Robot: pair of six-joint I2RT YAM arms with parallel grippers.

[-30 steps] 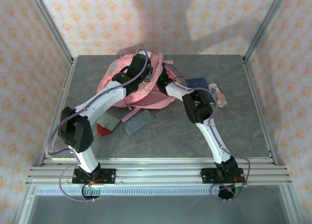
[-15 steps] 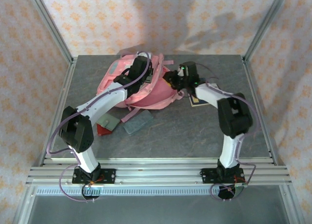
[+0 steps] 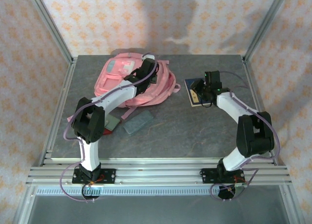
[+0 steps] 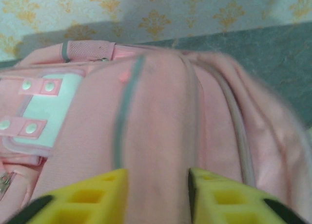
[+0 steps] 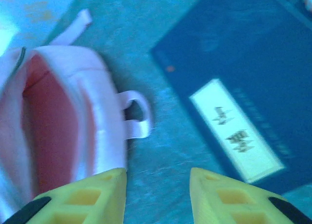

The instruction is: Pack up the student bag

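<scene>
The student bag (image 3: 127, 80), a big pink backpack with a teal and white patch, lies at the back left of the table. My left gripper (image 3: 148, 71) hovers over its right half. In the left wrist view the yellow fingers (image 4: 92, 195) stand apart, and the left gripper (image 4: 158, 179) is open just above the bag's pink fabric (image 4: 161, 112). My right gripper (image 3: 201, 92) is open over bare table beside a dark blue book (image 3: 194, 87). In the right wrist view the right gripper (image 5: 157, 177) sits between the bag's open mouth (image 5: 48, 121) and the book (image 5: 243, 73).
A grey-green pouch (image 3: 138, 121), a small grey card (image 3: 111, 121) and a red item (image 3: 103, 130) lie in front of the bag by the left arm. Metal frame posts (image 3: 58, 39) and patterned walls ring the table (image 3: 185, 131).
The left gripper has opened over the bag, which now lies flatter. The right arm swung right, away from the bag's mouth to the book, its jaws parting.
</scene>
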